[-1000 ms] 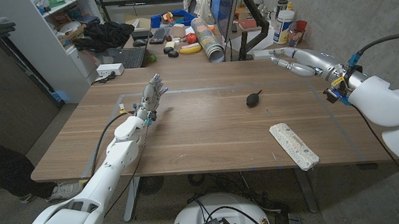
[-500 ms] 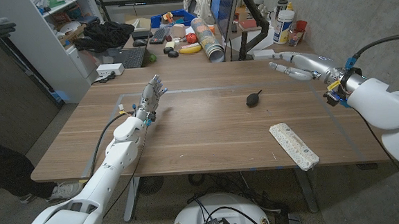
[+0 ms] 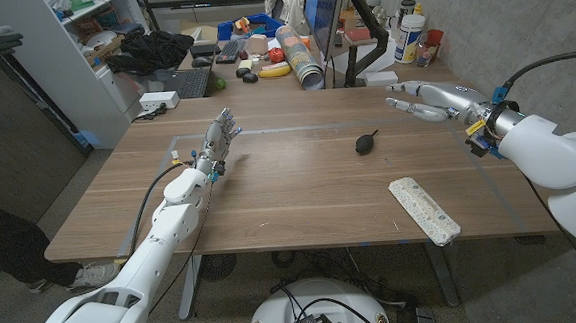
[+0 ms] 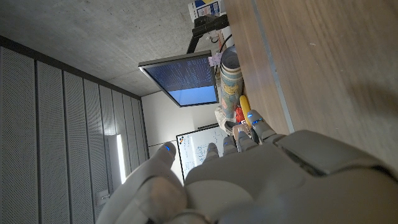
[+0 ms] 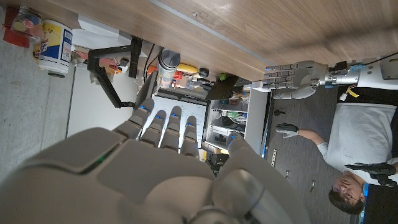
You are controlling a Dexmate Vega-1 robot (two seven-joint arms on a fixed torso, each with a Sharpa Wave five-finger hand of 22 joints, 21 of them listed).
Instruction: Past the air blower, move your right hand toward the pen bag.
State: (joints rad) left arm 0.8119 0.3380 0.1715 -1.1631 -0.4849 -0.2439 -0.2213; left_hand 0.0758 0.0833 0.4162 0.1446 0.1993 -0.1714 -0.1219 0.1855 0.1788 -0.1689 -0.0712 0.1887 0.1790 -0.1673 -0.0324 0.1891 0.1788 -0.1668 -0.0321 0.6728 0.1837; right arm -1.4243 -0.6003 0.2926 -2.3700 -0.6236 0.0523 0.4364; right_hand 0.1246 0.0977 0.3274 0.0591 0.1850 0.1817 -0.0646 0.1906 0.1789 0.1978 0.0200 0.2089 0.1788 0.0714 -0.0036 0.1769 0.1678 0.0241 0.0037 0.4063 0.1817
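A small black air blower (image 3: 366, 142) lies on the wooden table (image 3: 300, 196) right of centre. The pen bag (image 3: 423, 209), a long pale pouch, lies near the front right edge. My right hand (image 3: 426, 98) hovers over the far right corner of the table with fingers stretched out and apart, holding nothing; it is behind and to the right of the blower, far from the pen bag. Its back (image 5: 149, 168) fills the lower right wrist view. My left hand (image 3: 221, 137) stands at the far left of the table, fingers forward and apart, empty; its back (image 4: 249, 174) shows in the left wrist view.
Behind the table stand a monitor (image 3: 323, 19), a patterned cylinder (image 3: 302, 62), a banana (image 3: 275, 70), bottles (image 3: 410, 36) and a keyboard (image 3: 185, 83). A shelf (image 3: 81, 54) stands at the left. A person (image 5: 357, 174) with gloved hands shows in the right wrist view.
My right hand has moved slightly toward the table's middle and nearer the front, closing a little on the blower. The left arm is still.
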